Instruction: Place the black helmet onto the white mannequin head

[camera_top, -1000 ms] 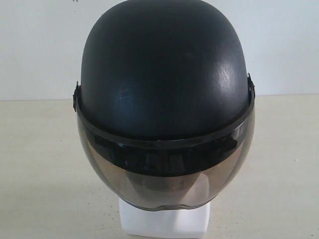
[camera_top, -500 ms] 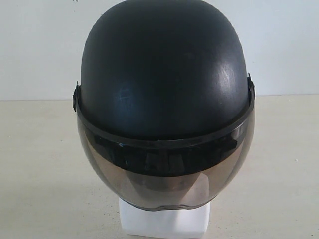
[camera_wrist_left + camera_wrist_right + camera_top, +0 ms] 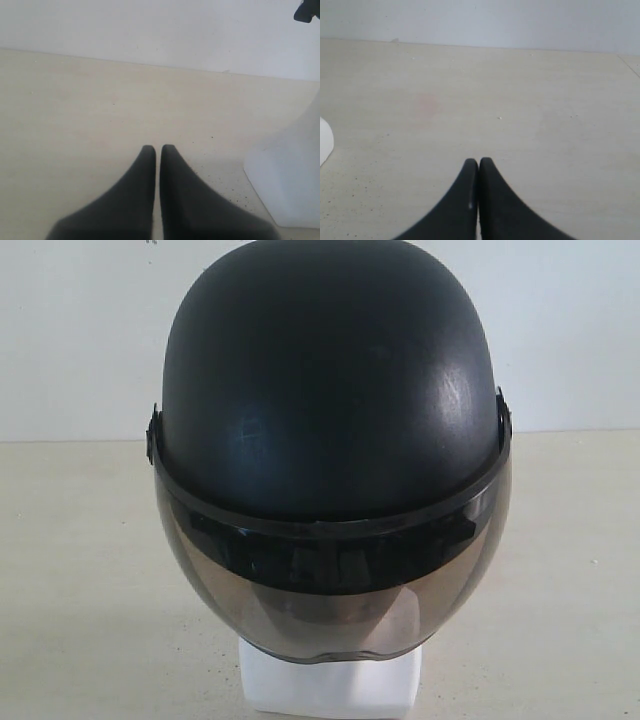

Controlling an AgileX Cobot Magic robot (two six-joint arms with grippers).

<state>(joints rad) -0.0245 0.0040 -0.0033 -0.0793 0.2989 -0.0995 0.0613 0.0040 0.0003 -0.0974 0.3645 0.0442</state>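
The black helmet point(image 3: 330, 380) sits on the white mannequin head, filling the middle of the exterior view. Its smoky visor point(image 3: 335, 585) hangs down over the face, which shows only faintly through it. Below the visor the head's white squarish base point(image 3: 330, 685) stands on the table. Neither gripper appears in the exterior view. My left gripper point(image 3: 158, 149) is shut and empty above the table, with the white base point(image 3: 290, 180) off to one side. My right gripper point(image 3: 478, 162) is shut and empty too, with a sliver of the white base point(image 3: 324, 140) at the frame edge.
A pale beige tabletop point(image 3: 80, 570) runs back to a white wall point(image 3: 80, 330). A small dark tip of the helmet point(image 3: 306, 11) pokes into a corner of the left wrist view.
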